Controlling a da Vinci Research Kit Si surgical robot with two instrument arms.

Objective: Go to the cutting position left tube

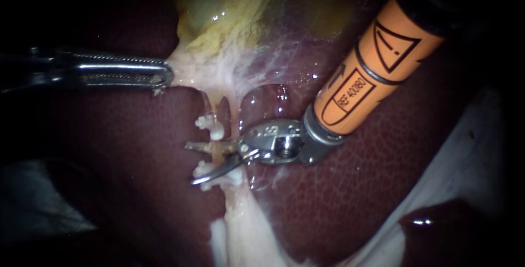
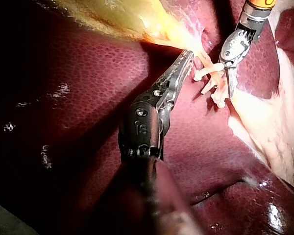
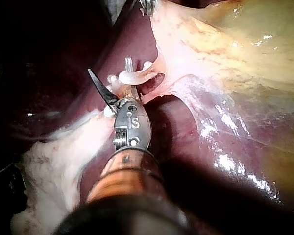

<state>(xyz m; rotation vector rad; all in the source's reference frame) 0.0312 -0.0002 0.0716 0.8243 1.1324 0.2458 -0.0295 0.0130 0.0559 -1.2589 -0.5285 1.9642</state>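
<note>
**Left tube** (image 1: 221, 111): a thin, pale yellow strand is running down from the gallbladder (image 1: 229, 10) across the dark red liver (image 1: 126, 157). It is carrying two white clips, an upper clip (image 1: 212, 127) and a lower clip (image 1: 205, 167). The hand of the right instrument (image 1: 192, 163) is standing open, its two curved blades straddling the tube between the clips, the lower blade lying against the lower clip. The hand of the left instrument (image 1: 164, 75) is gripping the whitish tissue at the gallbladder's neck, closed on it
</note>
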